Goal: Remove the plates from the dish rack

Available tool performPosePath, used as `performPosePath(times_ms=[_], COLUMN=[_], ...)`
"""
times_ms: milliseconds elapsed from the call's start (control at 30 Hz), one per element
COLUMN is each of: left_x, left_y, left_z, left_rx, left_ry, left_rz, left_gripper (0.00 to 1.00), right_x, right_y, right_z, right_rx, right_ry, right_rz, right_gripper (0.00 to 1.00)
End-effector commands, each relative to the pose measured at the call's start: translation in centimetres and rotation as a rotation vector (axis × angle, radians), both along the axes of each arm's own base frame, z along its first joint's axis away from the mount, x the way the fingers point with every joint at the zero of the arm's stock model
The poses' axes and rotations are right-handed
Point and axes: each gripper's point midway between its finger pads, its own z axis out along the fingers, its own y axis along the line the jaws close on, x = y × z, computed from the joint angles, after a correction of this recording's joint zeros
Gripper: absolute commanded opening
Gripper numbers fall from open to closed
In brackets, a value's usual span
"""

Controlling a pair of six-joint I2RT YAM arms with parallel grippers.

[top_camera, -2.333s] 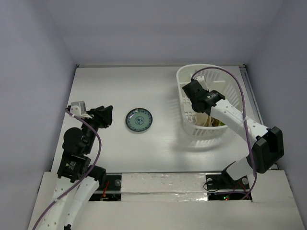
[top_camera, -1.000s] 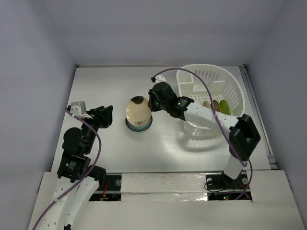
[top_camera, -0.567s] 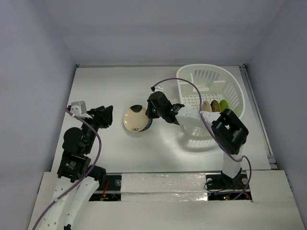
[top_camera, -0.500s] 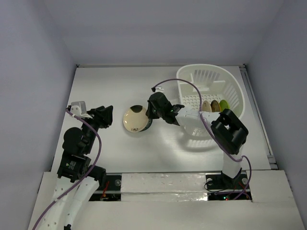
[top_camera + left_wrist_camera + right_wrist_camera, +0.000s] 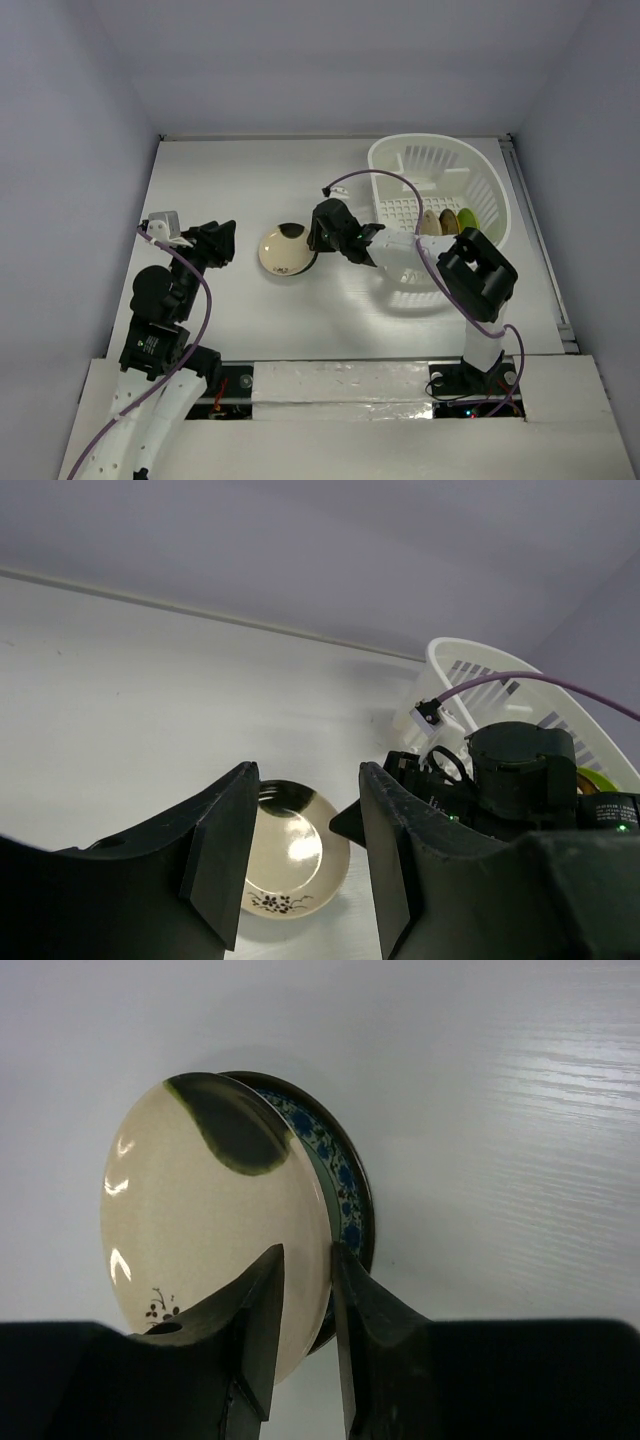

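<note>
On the white tabletop [image 5: 220, 180], the cream plate [image 5: 210, 1220] rests on the teal plate [image 5: 347, 1215] with its rim between the fingers of the right gripper [image 5: 306, 1256] — pinching or loosened, I cannot tell — while the left gripper [image 5: 307, 780] is spread and empty.

Lighting's soft and even, coming from overhead, no harsh shadows anywhere. The white desk [image 5: 230, 180] reads bright, slightly washed out, and the dish rack [image 5: 480, 170] only throws a faint grey smudge on its near side. Small glare spots sit on the cream plate [image 5: 200, 1230]. Up close, the left claw [image 5: 307, 800] goes dark and a bit soft.
</note>
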Motion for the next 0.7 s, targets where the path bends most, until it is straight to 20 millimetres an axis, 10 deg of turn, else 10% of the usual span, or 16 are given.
performPosePath(times_ms=[0,333,433,467,667], left_x=[-0.2,-0.3,-0.4,-0.4,-0.6], left_y=[-0.3,-0.2,-0.2,-0.2,-0.2], left_z=[1.8,2.1,2.0,2.1,2.2], left_rx=[-0.018,-0.02,-0.02,-0.021,-0.024], left_ry=[-0.051,-0.058,-0.058,-0.059,-0.066], left_rz=[-0.015,-0.013,-0.013,-0.013,-0.017], left_gripper=[0.41,0.41,0.41,0.41,0.41], right_x=[1.0,0.3,0.0,-0.2,-1.6], right_y=[-0.5,-3.6,-7.1,-8.3,-21.8], right_z=[1.9,6.7,11.6,12.8,17.6], right_rx=[0.003,-0.078,-0.11,-0.127,-0.371], right_ry=[-0.058,-0.134,-0.241,-0.266,-0.323], right_rz=[-0.042,-0.05,-0.124,-0.152,-0.418], right_gripper=[0.32,0.54,0.28,0.05,0.0])
